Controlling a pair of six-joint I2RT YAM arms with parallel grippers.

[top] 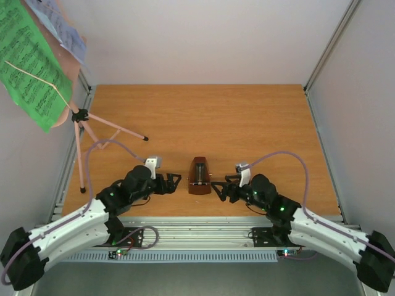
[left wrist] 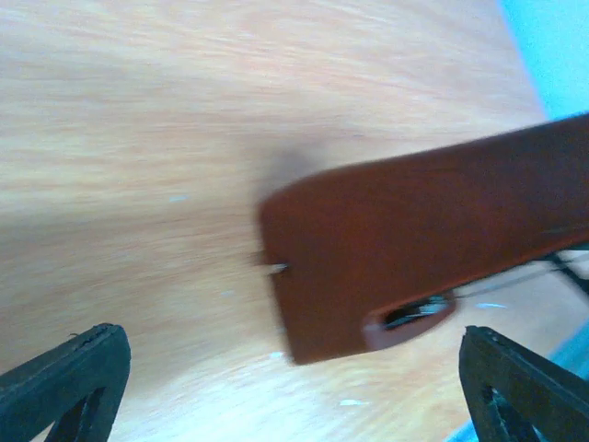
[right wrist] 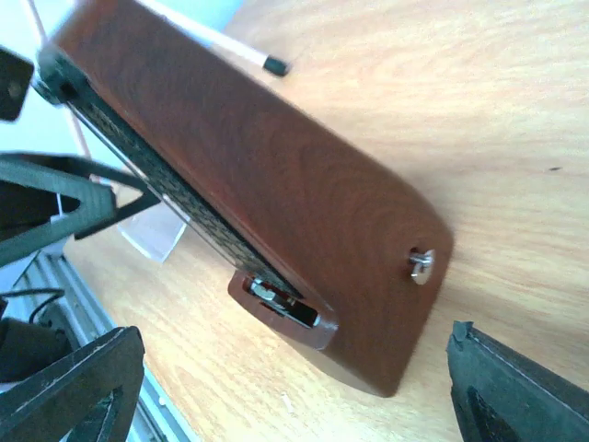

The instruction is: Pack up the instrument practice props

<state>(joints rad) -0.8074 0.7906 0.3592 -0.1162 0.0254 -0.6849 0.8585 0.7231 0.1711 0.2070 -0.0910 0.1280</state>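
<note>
The reddish-brown pyramid metronome [top: 199,176] stands near the table's front edge between my two grippers. My left gripper [top: 174,182] is open just left of it; in the left wrist view the metronome [left wrist: 414,249] lies ahead of the spread gripper [left wrist: 290,387]. My right gripper [top: 217,187] is open just right of it; in the right wrist view the metronome [right wrist: 258,184] fills the space ahead of the gripper [right wrist: 290,387]. The pink tripod music stand [top: 80,132] stands at the far left, carrying green [top: 31,61] and white [top: 58,24] music sheets.
A stand leg reaches right to a black foot [top: 145,139], which also shows in the right wrist view [right wrist: 274,64]. A pale piece [right wrist: 152,235] of my left arm shows beyond the metronome in the right wrist view. Metal rails [top: 197,228] run along the table's front and sides.
</note>
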